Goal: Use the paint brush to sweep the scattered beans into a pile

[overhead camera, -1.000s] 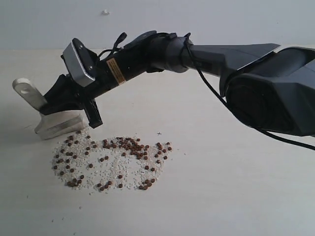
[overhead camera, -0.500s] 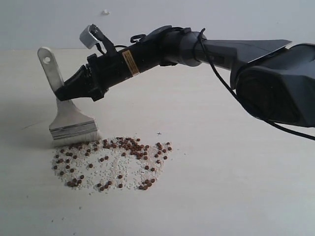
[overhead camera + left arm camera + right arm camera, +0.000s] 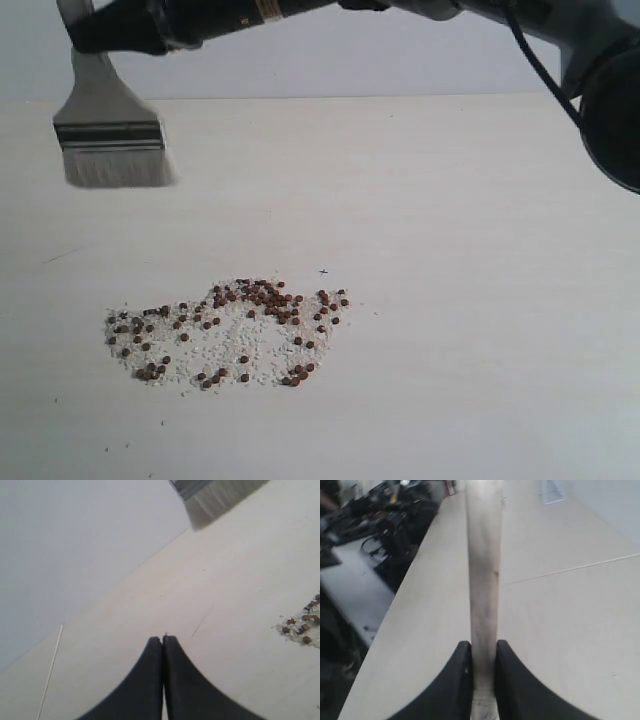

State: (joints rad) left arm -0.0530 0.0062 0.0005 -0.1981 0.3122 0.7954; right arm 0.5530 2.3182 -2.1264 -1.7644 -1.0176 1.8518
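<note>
Your right gripper [image 3: 483, 648] clamps 1 paint brush [image 3: 108, 130] aloft; beans [image 3: 225, 330], dozens in 1 patch, lie well apart below. Left gripper [image 3: 163, 640] pinched together, empty.

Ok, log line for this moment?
right gripper: shut on brush | brush: in air | beans: loose patch | left gripper: shut, empty

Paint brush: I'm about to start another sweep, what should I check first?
1. Right hand gripping paint brush handle: ok, clamped on both sides.
2. Brush clear of table: ok, bristles hang above it.
3. Beans piled: not ok, spread wide among white crumbs.
4. Left hand out of the path: ok, shut, empty, apart from the beans.
5. Bristles free of stuck beans: ok, none seen on them.
</note>
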